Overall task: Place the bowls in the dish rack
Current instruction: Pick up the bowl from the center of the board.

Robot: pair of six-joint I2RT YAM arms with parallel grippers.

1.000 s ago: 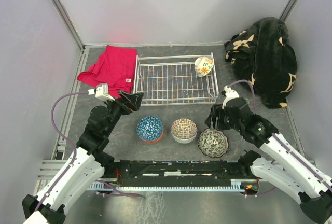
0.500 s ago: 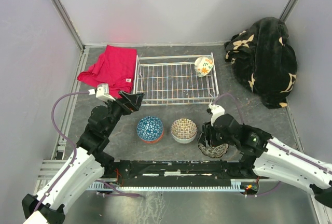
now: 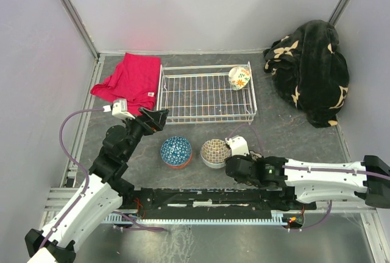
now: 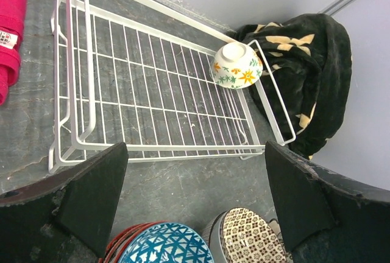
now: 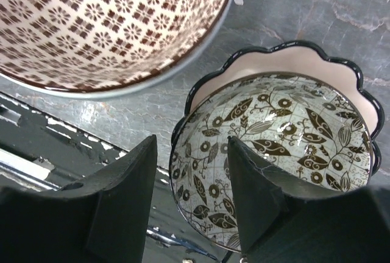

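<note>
The white wire dish rack [image 3: 207, 119] stands at the back with one orange floral bowl [image 3: 239, 78] upside down in its right corner; both also show in the left wrist view, rack [image 4: 73, 92] and bowl [image 4: 237, 66]. A blue mosaic bowl [image 3: 176, 151] stacked on a red one and a lattice bowl [image 3: 216, 151] sit in front. My right gripper [image 5: 192, 141] is open, its fingers astride the near rim of a scalloped dark-leaf bowl [image 5: 286, 129]; the arm hides that bowl from above. My left gripper [image 3: 152, 119] is open and empty near the rack's front left corner.
A red cloth [image 3: 131, 80] lies left of the rack. A black floral blanket [image 3: 314, 71] is heaped at the back right. The black base rail [image 3: 201, 199] runs along the near edge, close to the leaf bowl. The lattice bowl [image 5: 109, 19] is just beside the right fingers.
My right arm has swung left and down from beside the rack's corner onto the leaf bowl, covering it in the top view. The left arm and other bowls have not moved.
</note>
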